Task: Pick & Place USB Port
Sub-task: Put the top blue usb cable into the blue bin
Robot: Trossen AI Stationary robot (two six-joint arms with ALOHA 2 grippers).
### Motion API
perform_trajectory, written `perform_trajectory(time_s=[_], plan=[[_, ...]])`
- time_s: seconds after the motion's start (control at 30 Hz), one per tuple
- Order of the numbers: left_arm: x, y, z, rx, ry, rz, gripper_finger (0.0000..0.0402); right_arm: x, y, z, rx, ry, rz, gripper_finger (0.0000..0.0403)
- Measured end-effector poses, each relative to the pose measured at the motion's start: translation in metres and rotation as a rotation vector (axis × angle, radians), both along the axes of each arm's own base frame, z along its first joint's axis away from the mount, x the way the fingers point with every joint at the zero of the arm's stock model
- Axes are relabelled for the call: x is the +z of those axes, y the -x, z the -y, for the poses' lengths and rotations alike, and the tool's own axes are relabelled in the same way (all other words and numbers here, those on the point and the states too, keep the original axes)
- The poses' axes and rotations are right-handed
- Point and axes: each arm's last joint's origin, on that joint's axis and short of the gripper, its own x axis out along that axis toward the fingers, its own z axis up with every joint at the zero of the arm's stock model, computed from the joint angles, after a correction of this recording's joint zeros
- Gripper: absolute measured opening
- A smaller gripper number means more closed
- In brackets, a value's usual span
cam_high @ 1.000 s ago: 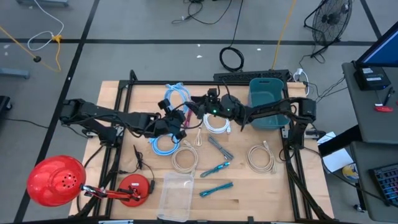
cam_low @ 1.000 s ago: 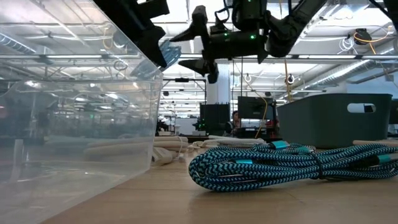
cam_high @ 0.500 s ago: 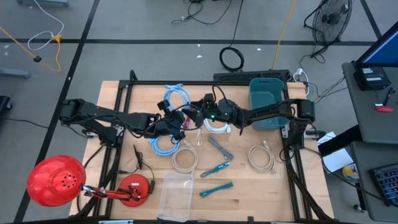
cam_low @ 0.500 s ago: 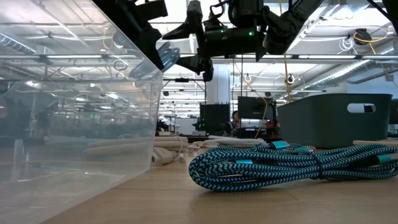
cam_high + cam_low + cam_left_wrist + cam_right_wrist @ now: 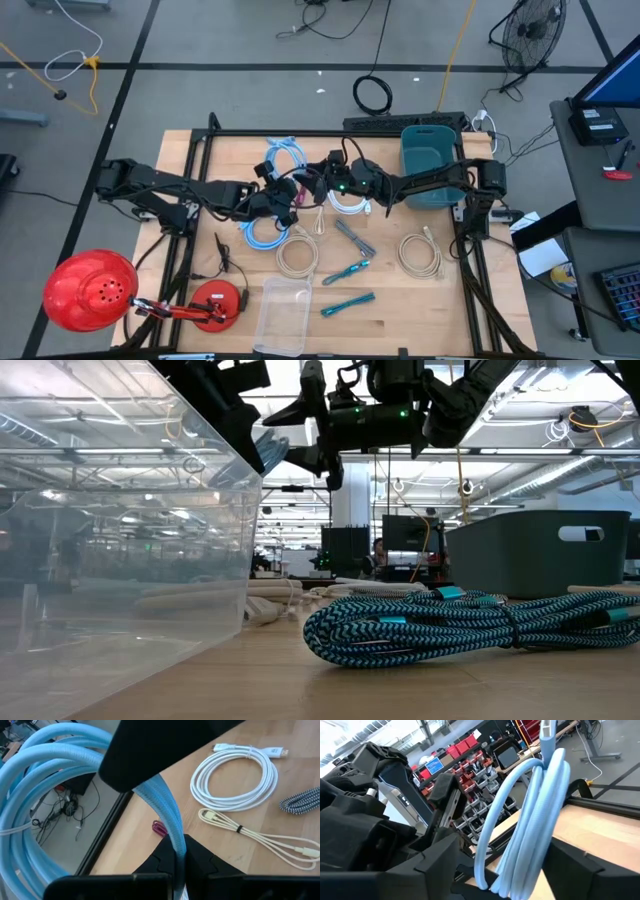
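Observation:
A light-blue USB cable, wound into a coil (image 5: 285, 160), is held in the air over the table's far middle. My left gripper (image 5: 179, 859) is shut on it, coming in from the table's left (image 5: 283, 193). My right gripper (image 5: 505, 867) reaches in from the right, open, and its two fingers stand on either side of the coil (image 5: 530, 820). Whether they touch it, I cannot tell. A plug end (image 5: 547, 730) sticks out of the coil. In the low view the coil (image 5: 270, 450) and both grippers hang high above the tabletop. My left gripper pinches the coil's rim (image 5: 175, 842) between its two fingers, which lie across the strands. The fingers slant down from the table's left side. The coil stands out beyond the fingers, clear of the table.
A second light-blue coil (image 5: 262, 232), a white cable (image 5: 350, 200), two beige coils (image 5: 297, 255) (image 5: 420, 255) and teal braided cables (image 5: 348, 270) lie on the table. A grey bin (image 5: 432, 165) stands at the far right and a clear container (image 5: 283, 310) at the near edge. A red lamp (image 5: 95, 290) stands at the near left.
My right gripper has edged toward the table's left, closer around the held coil, rolling slightly, and has then stayed still. Its fingers stay open. The coil stays up in my left gripper.

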Motion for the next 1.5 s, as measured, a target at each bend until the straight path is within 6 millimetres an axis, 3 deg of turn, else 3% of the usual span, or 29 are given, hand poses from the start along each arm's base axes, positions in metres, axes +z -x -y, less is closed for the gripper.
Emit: perform_trajectory(time_s=[0.3,0.63,0.87,0.97,1.13,1.37,1.5], plan=[[0.0,0.0,0.0,-0.003,-0.003,0.0,0.0012,0.0,0.0,0.002,-0.011,0.011,-0.003,0.0136],[0.0,0.0,0.002,-0.007,0.0,-0.001,0.0013,-0.001,0.001,0.003,-0.038,0.01,-0.021,0.008],[-0.001,0.008,0.005,0.008,-0.046,-0.062,0.0073,-0.007,0.001,0.004,-0.064,0.037,-0.079,0.0033],[0.007,0.018,0.011,0.093,-0.141,-0.037,0.0079,-0.006,0.001,0.004,-0.066,0.05,-0.076,0.003],[0.028,0.036,0.03,0.231,-0.284,0.149,0.0066,-0.006,0.001,0.003,-0.06,0.055,-0.074,0.003],[0.043,0.058,0.046,0.288,-0.28,0.329,0.0039,0.005,0.004,-0.002,0.022,0.089,-0.066,0.003],[0.043,0.071,0.049,0.312,-0.295,0.366,0.0024,0.017,0.02,-0.012,0.125,0.099,-0.052,0.003]])
